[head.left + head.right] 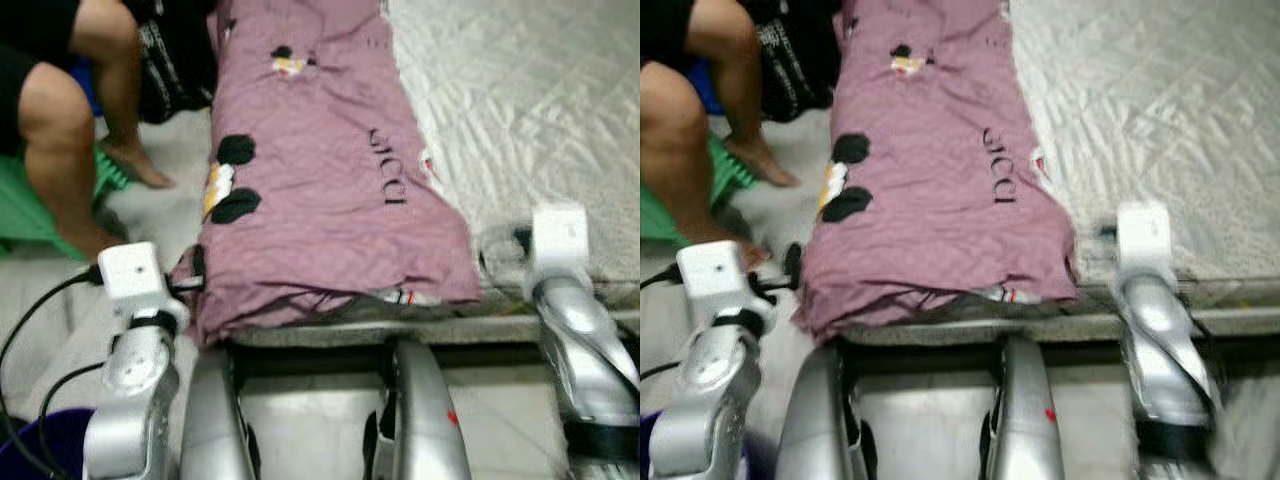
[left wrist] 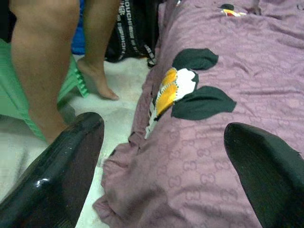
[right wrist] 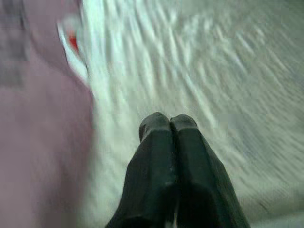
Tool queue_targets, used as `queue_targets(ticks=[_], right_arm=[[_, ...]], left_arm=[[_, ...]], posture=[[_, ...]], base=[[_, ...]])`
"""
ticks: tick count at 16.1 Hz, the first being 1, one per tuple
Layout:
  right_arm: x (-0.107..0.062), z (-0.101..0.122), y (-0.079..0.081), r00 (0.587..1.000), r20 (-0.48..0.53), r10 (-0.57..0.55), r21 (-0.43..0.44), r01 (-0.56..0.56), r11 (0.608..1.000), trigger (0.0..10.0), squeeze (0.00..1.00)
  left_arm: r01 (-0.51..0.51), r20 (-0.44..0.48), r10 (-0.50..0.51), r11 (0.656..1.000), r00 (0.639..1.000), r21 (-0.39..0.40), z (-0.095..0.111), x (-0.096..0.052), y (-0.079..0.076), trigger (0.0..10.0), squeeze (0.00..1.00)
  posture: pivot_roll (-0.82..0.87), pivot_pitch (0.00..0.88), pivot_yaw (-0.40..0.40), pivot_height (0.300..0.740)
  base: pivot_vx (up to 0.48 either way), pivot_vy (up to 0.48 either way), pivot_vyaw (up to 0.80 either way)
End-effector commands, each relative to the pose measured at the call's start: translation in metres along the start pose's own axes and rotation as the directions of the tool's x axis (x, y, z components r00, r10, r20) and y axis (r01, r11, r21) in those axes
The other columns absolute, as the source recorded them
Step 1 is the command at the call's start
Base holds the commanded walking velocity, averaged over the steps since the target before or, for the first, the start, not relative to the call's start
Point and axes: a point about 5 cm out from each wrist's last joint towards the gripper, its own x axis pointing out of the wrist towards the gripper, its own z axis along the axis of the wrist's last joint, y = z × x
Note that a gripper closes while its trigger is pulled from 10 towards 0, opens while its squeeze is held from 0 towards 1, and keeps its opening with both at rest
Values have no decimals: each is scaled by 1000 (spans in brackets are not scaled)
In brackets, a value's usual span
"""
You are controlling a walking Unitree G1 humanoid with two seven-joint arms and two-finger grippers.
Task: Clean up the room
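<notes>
A mauve blanket [image 1: 320, 180] with black lettering and a cartoon print lies folded lengthwise along the left side of a mattress [image 1: 520, 90] covered in white quilting. Its near end bunches over the mattress's front edge. My left gripper [image 2: 164, 137] is open at the blanket's near left corner, with one finger [image 2: 71, 161] over the floor side and the other finger [image 2: 266, 166] over the cloth. My right gripper [image 3: 168, 123] is shut with nothing in it, low over the white quilting just right of the blanket's near right edge [image 3: 42, 142].
A person's bare legs [image 1: 60, 130] are at the left, beside a green stool [image 1: 30, 205] and a black bag [image 1: 175, 60]. A dark purple bin [image 1: 35, 440] is at my lower left. Pale floor [image 1: 165, 150] runs between the person and the mattress.
</notes>
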Motion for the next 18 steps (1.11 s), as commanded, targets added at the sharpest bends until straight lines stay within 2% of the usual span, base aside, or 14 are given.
queue_targets(ticks=[1,2,3,4,5,6,7,8,9,10,11,18], right_arm=[[6,3,20,996,18,88,33,-89,996,0,0],[14,0,37,988,-1,152,21,-152,988,157,0],[23,-16,58,972,-80,221,15,-221,975,10000,0],[25,-21,63,965,-103,241,20,-240,971,10000,0],[30,-37,76,942,-180,281,3,-286,958,10000,0],[31,-44,77,935,-216,280,24,-282,959,10000,0],[31,-49,77,930,-244,276,44,-274,961,10000,0],[33,-69,68,909,-341,241,99,-221,970,10000,0],[34,-83,58,894,-397,209,146,-164,976,10000,0],[33,-85,54,890,-408,201,156,-149,976,10000,816],[33,-92,45,889,-416,188,152,-136,979,10000,1000],[17,-117,7,916,-387,103,69,-82,994,10000,1000]], left_arm=[[-6,1,6,1000,1000,5,-1,1,1,10000,0],[-2,4,2,1000,1000,4,-1,2,-1,10000,0],[4,10,-4,1000,1000,3,-1,3,-3,10000,0],[4,11,-4,1000,1000,3,0,4,-4,10000,0],[2,17,-2,1000,1000,4,1,5,-4,10000,0],[0,19,0,1000,1000,6,2,5,-3,10000,0],[-1,20,1,1000,1000,7,2,5,-2,10000,0],[-8,20,8,1000,1000,10,1,6,0,10000,0],[-10,18,10,1000,1000,11,0,6,0,10000,0],[-10,17,10,1000,1000,11,-1,6,0,10000,0],[-9,13,9,1000,1000,13,-2,6,-1,10000,0],[-1,9,1,1000,1000,20,-3,11,0,10000,0]], posture=[[31,95,26,534],[37,89,26,534],[51,83,27,534],[51,83,27,534],[63,81,23,534],[67,80,21,534],[68,80,20,534],[69,79,19,534],[68,78,21,534],[66,79,21,534],[60,78,26,534],[40,73,36,534]], base=[[0,0,0],[0,0,0],[0,0,0],[0,0,0],[0,0,0],[0,0,0],[0,0,0],[0,0,0],[0,0,0],[0,0,0],[0,0,0],[0,0,0]])
